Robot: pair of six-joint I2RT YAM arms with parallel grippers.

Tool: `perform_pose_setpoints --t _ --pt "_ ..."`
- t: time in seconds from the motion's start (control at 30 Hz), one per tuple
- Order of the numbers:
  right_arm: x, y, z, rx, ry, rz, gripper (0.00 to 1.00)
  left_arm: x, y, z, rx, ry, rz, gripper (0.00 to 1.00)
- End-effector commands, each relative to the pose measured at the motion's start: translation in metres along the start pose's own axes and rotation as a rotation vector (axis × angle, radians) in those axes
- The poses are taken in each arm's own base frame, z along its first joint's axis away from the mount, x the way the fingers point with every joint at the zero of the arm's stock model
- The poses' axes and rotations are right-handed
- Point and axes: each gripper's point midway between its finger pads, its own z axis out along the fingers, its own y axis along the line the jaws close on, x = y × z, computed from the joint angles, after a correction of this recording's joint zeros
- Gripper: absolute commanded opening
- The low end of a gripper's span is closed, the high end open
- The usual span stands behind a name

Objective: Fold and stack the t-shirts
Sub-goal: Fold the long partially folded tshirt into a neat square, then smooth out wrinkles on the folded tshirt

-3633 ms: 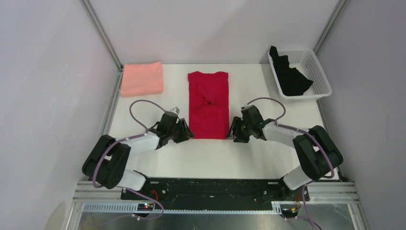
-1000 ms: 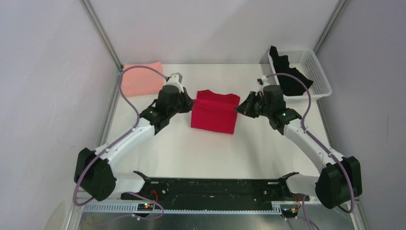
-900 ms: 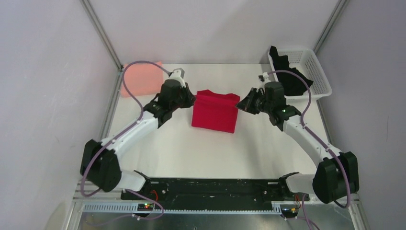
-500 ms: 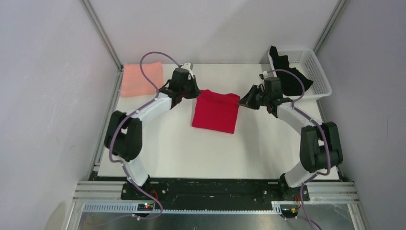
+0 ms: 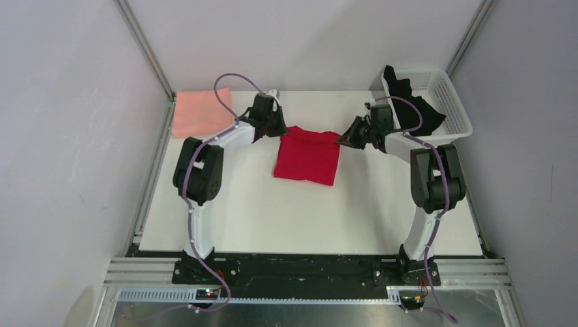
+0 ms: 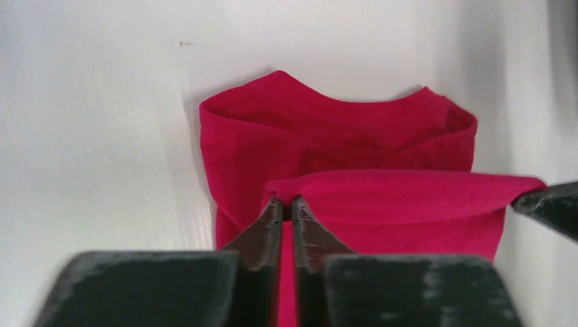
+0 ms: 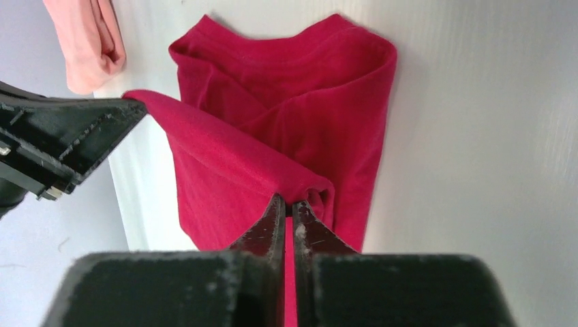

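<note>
Left end effector (image 6: pixel 285 204) and right end effector (image 7: pixel 286 201), clamped tight, pinch red t-shirt (image 5: pixel 308 155).

no readable text, labels, brands or numbers anywhere

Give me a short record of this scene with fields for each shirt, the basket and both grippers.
red t-shirt: centre of table, doubled over, top layer's edge held up near the collar
salmon-pink t-shirt: folded, far left corner of table
black t-shirt: unfolded, draped in white basket, far right
left gripper: shut on red t-shirt's left corner
right gripper: shut on red t-shirt's right corner
stack: not yet begun
</note>
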Motion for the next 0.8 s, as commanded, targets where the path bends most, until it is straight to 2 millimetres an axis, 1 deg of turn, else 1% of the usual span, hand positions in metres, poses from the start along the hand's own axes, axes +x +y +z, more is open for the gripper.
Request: perform_pose_setpoints --t 0.0,0.03,0.07,0.1,0.13,0.17,0.2,0.23,0.27,0.3,0.33,0.37,0.4,0.43,0.47,0.5,0.53,0.57,0.6,0.63,0.67,0.7,0.73,0.77 --pt "-0.033 -0.002 0.007 -0.023 -0.058 0.002 0.13 -0.03 0.009 0.001 0.018 -0.044 -0.011 0.3" --pt "-0.036 0.001 0.006 -0.027 -0.064 0.0 0.25 -0.033 0.008 0.0 0.027 -0.047 -0.013 0.4" --pt "-0.038 0.003 0.004 -0.03 -0.069 -0.004 0.49 -0.035 0.004 -0.002 0.046 -0.046 -0.014 0.6" --pt "-0.041 0.006 0.002 -0.035 -0.077 -0.011 0.6 -0.04 0.001 -0.004 0.057 -0.053 -0.015 0.7" --pt "-0.043 0.01 -0.004 -0.034 -0.081 -0.018 0.87 -0.043 -0.005 -0.009 0.082 -0.053 -0.013 0.91" --pt "-0.043 0.013 -0.007 -0.032 -0.081 -0.02 0.96 -0.047 -0.014 -0.016 0.123 -0.053 -0.01 0.97" --pt "-0.044 0.018 -0.015 -0.026 -0.085 -0.024 0.98 -0.047 -0.019 -0.02 0.145 -0.049 -0.009 0.99" --pt "-0.042 0.02 -0.019 -0.02 -0.081 -0.028 0.99 -0.046 -0.029 -0.029 0.189 -0.038 -0.015 0.99" --pt "-0.039 0.026 -0.027 -0.01 -0.08 -0.042 0.99 -0.044 -0.034 -0.034 0.212 -0.029 -0.019 1.0" --pt "-0.03 0.03 -0.029 -0.003 -0.07 -0.059 0.99 -0.037 -0.041 -0.042 0.245 -0.008 -0.029 1.0" --pt "-0.029 0.04 -0.037 -0.017 -0.08 -0.075 0.99 -0.032 -0.046 -0.046 0.257 0.002 -0.03 1.0" --pt "-0.016 0.05 -0.044 -0.043 -0.066 -0.087 0.99 -0.023 -0.047 -0.054 0.263 0.017 -0.036 1.0" --pt "-0.006 0.051 -0.044 -0.06 -0.054 -0.085 0.99 -0.005 -0.047 -0.054 0.264 0.044 -0.039 1.0" --pt "0.003 0.065 -0.049 -0.113 -0.034 -0.084 0.99 -0.004 -0.054 -0.065 0.286 0.038 -0.043 1.0" --pt "0.008 0.069 -0.049 -0.144 -0.032 -0.086 0.99 0.015 -0.059 -0.066 0.322 0.058 -0.044 1.0" --pt "0.01 0.083 -0.05 -0.196 -0.032 -0.093 1.0 0.015 -0.068 -0.075 0.355 0.044 -0.056 1.0" --pt "0.014 0.085 -0.048 -0.209 -0.023 -0.091 1.0 0.028 -0.073 -0.076 0.385 0.053 -0.064 1.0" --pt "0.018 0.092 -0.045 -0.239 -0.01 -0.09 0.99 0.028 -0.078 -0.08 0.4 0.038 -0.059 1.0" --pt "0.019 0.095 -0.043 -0.254 -0.009 -0.092 1.0 0.042 -0.077 -0.079 0.39 0.059 -0.064 1.0" --pt "0.021 0.098 -0.038 -0.276 0.0 -0.084 1.0 0.048 -0.077 -0.078 0.385 0.069 -0.066 1.0" --pt "0.022 0.099 -0.035 -0.285 0.006 -0.068 0.99 0.061 -0.074 -0.074 0.373 0.096 -0.074 1.0" --pt "0.024 0.098 -0.03 -0.298 0.015 -0.064 0.99 0.067 -0.072 -0.071 0.366 0.11 -0.079 1.0" --pt "0.026 0.094 -0.023 -0.297 0.029 -0.047 0.99 0.08 -0.068 -0.067 0.352 0.138 -0.09 1.0" --pt "0.025 0.094 -0.02 -0.307 0.023 -0.048 0.99 0.085 -0.065 -0.064 0.342 0.149 -0.095 1.0"
